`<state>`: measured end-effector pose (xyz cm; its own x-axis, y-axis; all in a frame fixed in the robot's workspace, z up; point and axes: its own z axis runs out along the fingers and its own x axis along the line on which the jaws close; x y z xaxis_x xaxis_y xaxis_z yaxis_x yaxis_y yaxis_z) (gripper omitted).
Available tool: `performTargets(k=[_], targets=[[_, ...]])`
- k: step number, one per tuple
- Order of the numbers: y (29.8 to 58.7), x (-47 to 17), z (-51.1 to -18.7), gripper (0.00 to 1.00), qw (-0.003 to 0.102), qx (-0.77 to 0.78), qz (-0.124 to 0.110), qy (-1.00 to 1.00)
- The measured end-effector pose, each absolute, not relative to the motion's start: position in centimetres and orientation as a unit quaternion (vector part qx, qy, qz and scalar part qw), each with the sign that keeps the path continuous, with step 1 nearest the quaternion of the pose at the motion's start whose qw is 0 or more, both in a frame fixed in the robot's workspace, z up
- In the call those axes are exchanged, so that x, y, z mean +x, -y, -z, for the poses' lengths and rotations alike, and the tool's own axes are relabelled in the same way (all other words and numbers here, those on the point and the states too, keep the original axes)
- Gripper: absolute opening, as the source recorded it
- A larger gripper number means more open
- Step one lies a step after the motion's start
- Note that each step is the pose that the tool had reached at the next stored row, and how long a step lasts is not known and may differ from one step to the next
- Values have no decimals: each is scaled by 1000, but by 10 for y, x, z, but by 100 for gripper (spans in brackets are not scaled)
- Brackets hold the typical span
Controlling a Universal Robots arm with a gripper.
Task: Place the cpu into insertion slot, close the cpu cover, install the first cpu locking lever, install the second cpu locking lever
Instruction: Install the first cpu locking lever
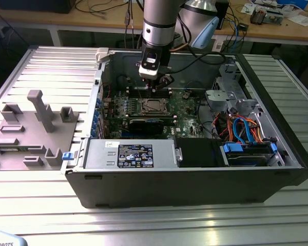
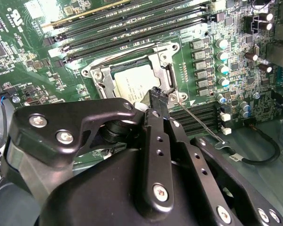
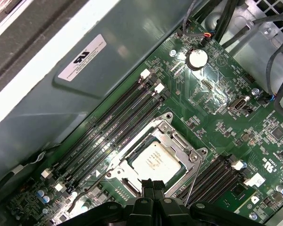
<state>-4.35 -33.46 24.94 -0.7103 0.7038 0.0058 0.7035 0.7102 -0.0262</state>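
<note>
**A:** What sits nearest the cameras?

**B:** The gripper (image 3: 151,185). Its fingers are drawn together with nothing visible between them, and the tips are at the edge of the cpu cover (image 3: 179,147).

**A:** And the cpu itself?

**B:** The cpu (image 3: 155,160) lies in the insertion slot (image 2: 98,74), its dull silver top showing through the cover's window. The cover looks lowered over it, though from these angles I can't swear it lies fully flat.

**A:** Any lever latched?

**B:** I'd judge not this one. A thin wire locking lever (image 2: 198,123) runs out from just beside the fingertips, and its hooked end is free over the motherboard (image 3: 212,94). I cannot tell whether the tips touch it.

**A:** What could go wrong?

**B:** That wire is probably springy. If the closed tips slip off it, it could whip back or the tips could scrape nearby components. If the lever misses its catch, the cover would be left unclamped. Pressing off-centre might tilt the cover on the chip.

**A:** Any writing?

**B:** Beyond the memory slots (image 3: 118,122), a small white sticker (image 3: 255,180) sits on the board. Farther off, a larger printed label (image 3: 82,56) is stuck to the case wall (image 3: 132,28).
</note>
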Motion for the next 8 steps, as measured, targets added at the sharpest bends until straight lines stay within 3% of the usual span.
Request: performTargets(k=[8], targets=[[335,-44,-249,11,8,-379,-11,925]])
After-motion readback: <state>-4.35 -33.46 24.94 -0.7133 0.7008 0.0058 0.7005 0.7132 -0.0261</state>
